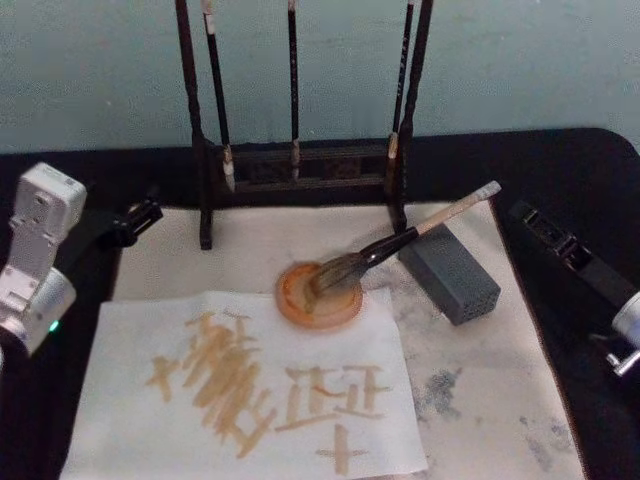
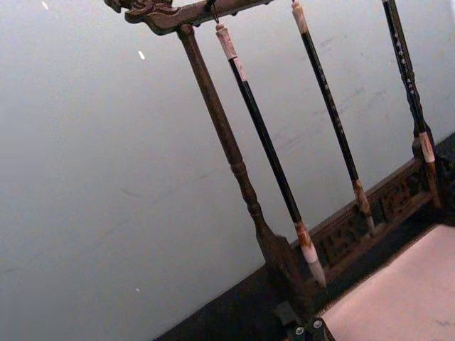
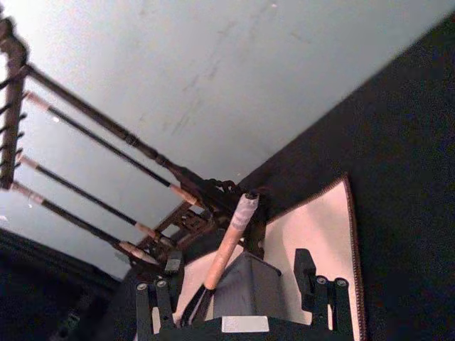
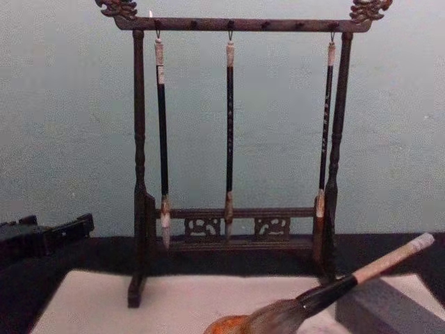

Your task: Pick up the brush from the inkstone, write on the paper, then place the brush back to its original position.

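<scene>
Brush [image 1: 400, 240] is down with its bristle head in the round orange-brown dish [image 1: 345, 315], which sits about mid-mat [image 1: 500, 400] at the far-right corner of the paper [image 1: 130, 420]. I see tan wash in the dish under the bristles. The brush's long axis runs diagonally: bristles low toward the near-left, whitish end raised toward the mat's far-right corner. The handle crosses the far corner of the grey block [image 1: 455, 280] and looks propped on it. The block lies toward the mat's right edge, just beside the dish. The paper covers the mat's near-left corner and carries tan strokes. The wooden rack [image 4: 139, 174] stands along the mat's far edge with three thin brushes [image 4: 229, 125] hanging tips down. Left gripper [image 1: 140, 215] is off the mat's far-left corner over the black table [image 1: 590, 170]; its jaws are wide open. Right gripper [image 1: 548, 232] is off the right edge, clear of the brush, jaws spread wide and gripping nothing.
</scene>
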### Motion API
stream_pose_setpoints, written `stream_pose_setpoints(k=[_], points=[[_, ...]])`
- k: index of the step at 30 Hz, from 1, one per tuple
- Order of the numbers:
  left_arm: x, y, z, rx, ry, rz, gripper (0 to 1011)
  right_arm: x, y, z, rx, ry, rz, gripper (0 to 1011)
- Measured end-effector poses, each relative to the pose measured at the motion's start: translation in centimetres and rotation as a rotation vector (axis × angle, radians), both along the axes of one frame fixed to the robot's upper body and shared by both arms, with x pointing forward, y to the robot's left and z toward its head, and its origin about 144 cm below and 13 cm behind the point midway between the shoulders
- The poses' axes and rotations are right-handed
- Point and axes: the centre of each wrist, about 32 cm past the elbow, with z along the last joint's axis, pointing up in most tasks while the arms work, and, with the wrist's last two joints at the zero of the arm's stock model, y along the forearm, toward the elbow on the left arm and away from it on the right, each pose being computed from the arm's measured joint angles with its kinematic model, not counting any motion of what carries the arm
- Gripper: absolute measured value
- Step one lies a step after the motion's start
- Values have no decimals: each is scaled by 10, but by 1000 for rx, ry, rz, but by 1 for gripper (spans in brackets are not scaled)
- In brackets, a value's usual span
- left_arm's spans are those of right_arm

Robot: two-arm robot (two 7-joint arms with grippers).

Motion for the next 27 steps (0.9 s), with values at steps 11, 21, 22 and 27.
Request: stream_pose_setpoints(k=[11,21,22,27], points=[[0,0,0,0,0,0,1002,21,4,-3,125,109,-7,1002],[0,0,0,0,0,0,1002,37,14,-3,151,136,13,1002],[0,0,0,0,0,0,1002,39,15,-3,152,138,15,1002],[0,0,0,0,0,0,1000,47,18,-3,154,148,22,1001]])
